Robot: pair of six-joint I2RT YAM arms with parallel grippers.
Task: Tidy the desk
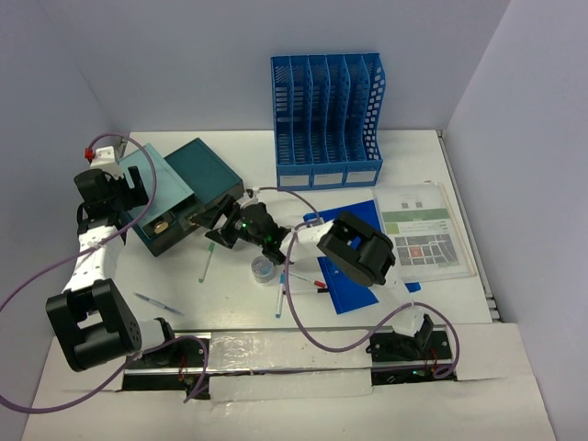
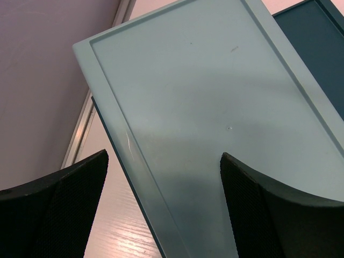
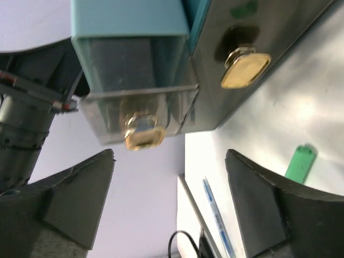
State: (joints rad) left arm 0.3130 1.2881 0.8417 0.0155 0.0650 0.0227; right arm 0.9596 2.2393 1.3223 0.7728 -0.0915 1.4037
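Nearby, pens (image 1: 279, 299) and folder (image 1: 351, 287) crowd desk (image 1: 230, 308).

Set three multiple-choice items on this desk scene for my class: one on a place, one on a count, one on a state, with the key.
1. Where does the blue file rack stand?
A. at the far edge of the desk
B. between the arm bases
C. on top of the drawers

2. How many brass knobs show in the right wrist view?
A. one
B. two
C. four

3. How is the right gripper?
A. shut on a pen
B. shut on a knob
C. open, holding nothing

Key: 1 A, it stands by the rear wall; 2 B, one knob on each of two drawer fronts; 3 C, its fingers are spread with nothing between them.
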